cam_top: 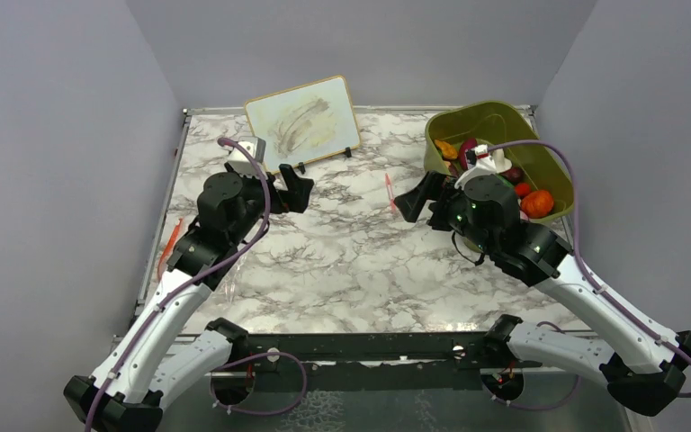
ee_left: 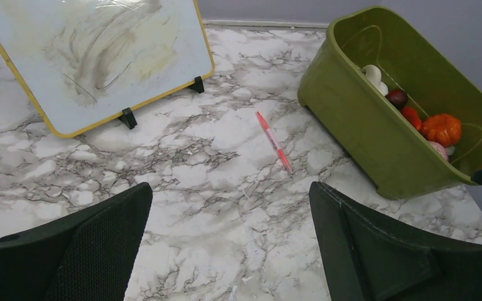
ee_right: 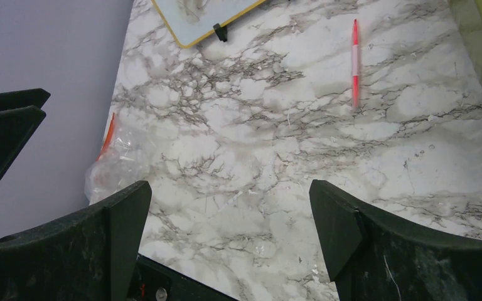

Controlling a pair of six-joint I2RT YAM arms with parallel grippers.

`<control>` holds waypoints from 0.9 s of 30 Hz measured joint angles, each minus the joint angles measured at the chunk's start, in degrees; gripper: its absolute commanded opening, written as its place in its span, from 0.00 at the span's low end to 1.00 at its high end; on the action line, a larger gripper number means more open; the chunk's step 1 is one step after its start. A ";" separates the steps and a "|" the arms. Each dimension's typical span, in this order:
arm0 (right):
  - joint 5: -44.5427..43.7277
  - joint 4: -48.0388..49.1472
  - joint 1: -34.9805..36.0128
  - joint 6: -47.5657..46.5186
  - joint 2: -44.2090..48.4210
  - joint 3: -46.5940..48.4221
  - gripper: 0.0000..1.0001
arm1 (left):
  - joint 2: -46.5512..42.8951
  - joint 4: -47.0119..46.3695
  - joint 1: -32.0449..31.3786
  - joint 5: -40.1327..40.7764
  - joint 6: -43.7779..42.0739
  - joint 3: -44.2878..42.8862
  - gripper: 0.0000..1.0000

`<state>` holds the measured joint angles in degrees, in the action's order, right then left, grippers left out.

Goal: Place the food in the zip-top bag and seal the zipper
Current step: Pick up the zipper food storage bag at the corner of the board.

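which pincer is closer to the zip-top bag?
Left. Left pincer hangs in front of the writing board, with the zip-top bag off to its lower left at the table's left edge; right pincer is across the table beside the olive bin.

The flat table top [cam_top: 351, 261] is white with thin grey-brown veins like marble. The deep plastic bin [ee_left: 358, 125] is olive green and holds a round orange toy fruit [ee_left: 442, 128], a red piece [ee_left: 412, 116], a dark purple-red piece [ee_left: 397, 98] and a pale cream piece [ee_left: 372, 74]. The small writing board [ee_left: 94, 56] is white with a yellow frame and grey-brown smears, the thin pen-like stick [ee_left: 274, 142] is red-pink, and the clear floppy plastic bag [ee_right: 116, 166] has a red-orange strip [ee_right: 108, 135].
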<state>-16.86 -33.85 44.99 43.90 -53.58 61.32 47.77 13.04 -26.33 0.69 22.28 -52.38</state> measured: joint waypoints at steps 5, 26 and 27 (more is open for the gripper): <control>-0.02 0.00 0.00 0.02 0.13 0.00 1.00 | 0.59 0.79 0.00 0.44 -0.35 0.15 1.00; -0.15 0.15 0.00 0.33 0.66 -0.24 1.00 | 13.81 10.32 2.78 25.90 7.65 1.86 0.91; -0.15 0.33 0.00 0.33 0.63 -0.28 1.00 | 15.72 11.65 4.35 26.93 9.01 1.79 0.88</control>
<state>-17.02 -33.52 44.99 44.23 -52.95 61.04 63.48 24.69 -21.98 27.62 31.29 -50.59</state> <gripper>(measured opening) 0.997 0.936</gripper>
